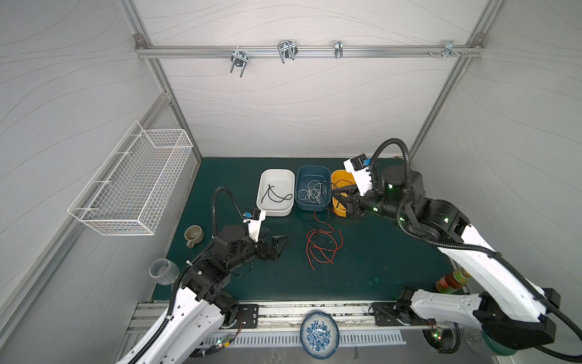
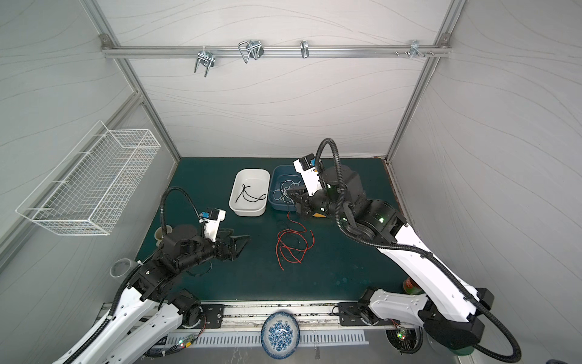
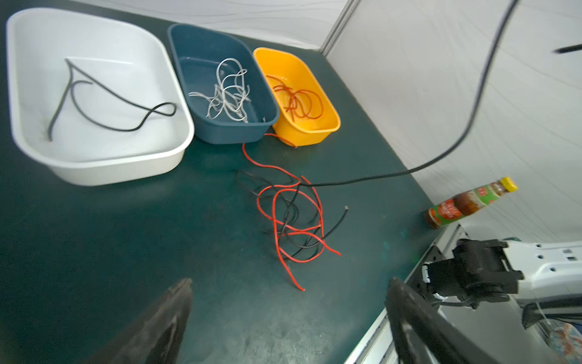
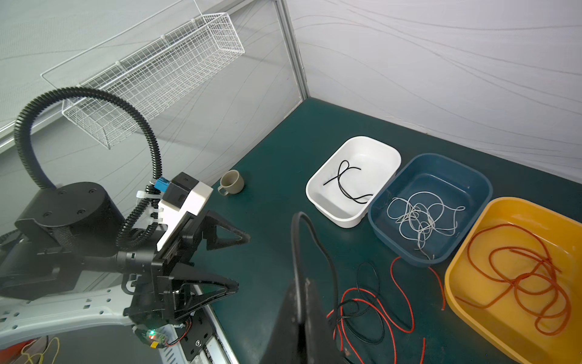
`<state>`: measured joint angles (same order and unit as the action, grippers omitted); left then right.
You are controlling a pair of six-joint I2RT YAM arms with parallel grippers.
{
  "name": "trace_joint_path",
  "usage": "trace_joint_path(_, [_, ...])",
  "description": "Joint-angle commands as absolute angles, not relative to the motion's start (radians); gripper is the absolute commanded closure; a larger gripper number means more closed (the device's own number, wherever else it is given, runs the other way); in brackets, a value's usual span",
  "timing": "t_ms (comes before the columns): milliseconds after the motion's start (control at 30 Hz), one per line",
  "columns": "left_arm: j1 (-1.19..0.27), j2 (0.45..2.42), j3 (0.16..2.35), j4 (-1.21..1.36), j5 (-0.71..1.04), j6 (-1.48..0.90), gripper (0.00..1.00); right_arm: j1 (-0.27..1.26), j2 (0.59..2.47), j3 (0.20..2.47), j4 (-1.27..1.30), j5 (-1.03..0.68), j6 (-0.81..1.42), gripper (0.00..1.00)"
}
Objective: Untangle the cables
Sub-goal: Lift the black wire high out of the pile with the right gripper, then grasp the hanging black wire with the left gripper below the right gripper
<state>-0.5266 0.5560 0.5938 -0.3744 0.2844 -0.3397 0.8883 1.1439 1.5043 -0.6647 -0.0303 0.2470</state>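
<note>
White tray (image 1: pixel 274 213), upper centre in both top views, contains one black cable (image 1: pixel 277 196); blue tray (image 1: pixel 312 207) just right of it contains white cables (image 1: pixel 311 191); yellow tray (image 1: pixel 337 210), rightmost, contains red cables (image 3: pixel 299 102). Red-and-black tangle (image 1: pixel 324 244) lies on the mat (image 1: pixel 378 268) below the blue tray, mid-frame. Right gripper (image 1: pixel 333 191), poised above the yellow tray and hiding much of it, is closed on a lifted cable (image 3: pixel 466 132), black, rising from the tangle. Left gripper (image 4: pixel 242 261) hovers left of the tangle, jaws wide, empty.
</note>
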Motion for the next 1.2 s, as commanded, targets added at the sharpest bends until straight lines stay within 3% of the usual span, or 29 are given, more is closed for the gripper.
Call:
trace_joint_path(0, [-0.539,0.59,0.615,-0.196,0.368,-0.268,0.03,0.882,1.145,1.536,-0.653,-0.097,0.25,1.0])
trace_joint_path(367, [-0.724,0.897,0.712,-0.1,0.376,0.113,0.02,0.868,1.177,1.566,-0.683,-0.189,0.273,1.0])
trace_joint_path(800, [-0.793,1.113,0.735,0.135,0.27,0.231,0.05,0.865,1.157,1.542,-0.666,-0.287,0.312,1.0])
trace_joint_path(1000, [-0.799,1.149,0.724,0.214,0.222,0.24,0.17,0.854,1.13,1.519,-0.651,-0.317,0.339,1.0])
trace_joint_path(1167, [-0.799,1.154,0.697,0.26,0.216,0.23,0.4,0.819,1.097,1.469,-0.588,-0.385,0.398,1.0])
